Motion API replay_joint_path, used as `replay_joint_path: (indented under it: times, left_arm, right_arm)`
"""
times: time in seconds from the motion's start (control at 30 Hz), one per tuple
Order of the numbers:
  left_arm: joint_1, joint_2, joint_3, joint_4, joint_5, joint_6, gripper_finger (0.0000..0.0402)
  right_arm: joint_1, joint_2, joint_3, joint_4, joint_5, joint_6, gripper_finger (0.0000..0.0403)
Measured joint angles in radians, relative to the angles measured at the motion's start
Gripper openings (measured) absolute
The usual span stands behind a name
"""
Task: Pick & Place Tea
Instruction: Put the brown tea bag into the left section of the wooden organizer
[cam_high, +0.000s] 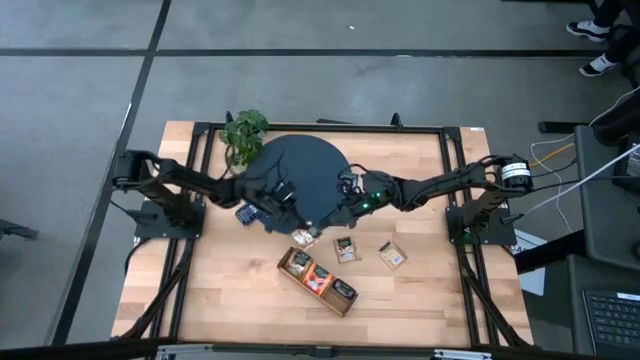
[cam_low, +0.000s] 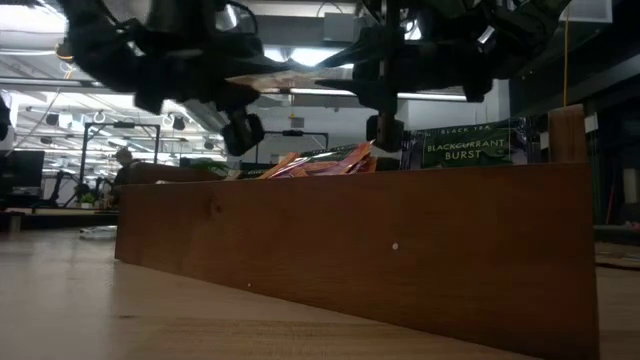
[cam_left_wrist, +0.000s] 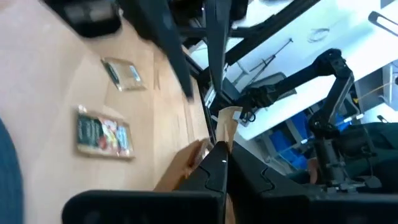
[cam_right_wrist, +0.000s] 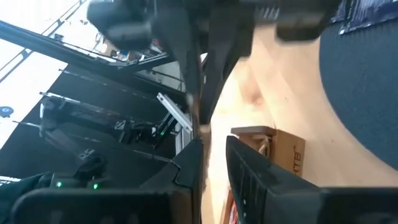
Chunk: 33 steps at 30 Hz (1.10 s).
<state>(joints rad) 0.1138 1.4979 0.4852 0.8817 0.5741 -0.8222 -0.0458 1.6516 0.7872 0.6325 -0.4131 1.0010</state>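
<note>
Tea sachets lie scattered for sorting: going left to right, a blue one (cam_high: 246, 213) sits by the left edge of the dark round mat (cam_high: 300, 165), a beige one (cam_high: 303, 237) hangs at the meeting grippers, two more lie loose on the table (cam_high: 346, 249) (cam_high: 392, 255) — and several already fill the wooden tray (cam_high: 345, 306) near the front. The left gripper (cam_high: 297, 222) is clenched on that beige sachet, seemingly passing it across, while the right gripper (cam_high: 318, 228) stands part-open beside it — whether it grips anything I cannot tell. Only "BLACKCURRANT BURST" reads clearly, on a green sachet (cam_low: 463, 147) in the tray.
</note>
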Motion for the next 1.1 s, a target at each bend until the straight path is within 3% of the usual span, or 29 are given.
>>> replay_joint_path:
  times: [0.37, 0.6, 0.87, 1.1]
  left_arm:
    - [-0.236, 0.001, -0.046, 0.042, -0.319, 0.023, 0.0002]
    - [-0.317, 0.001, -0.048, 0.037, -0.490, 0.074, 0.0002]
    - [-0.376, 0.002, -0.160, 0.169, -0.659, 0.016, 0.0002]
    - [-0.408, 0.022, -0.173, 0.205, -0.715, 0.027, 0.0002]
  right_arm:
    - [0.011, 0.000, 0.000, 0.065, 0.111, -0.008, 0.0070]
    - [0.009, 0.000, 0.000, 0.091, 0.124, -0.010, 0.0070]
    - [0.009, 0.000, 0.000, 0.091, 0.124, -0.013, 0.0070]
    - [0.009, 0.000, 0.000, 0.091, 0.125, -0.019, 0.0070]
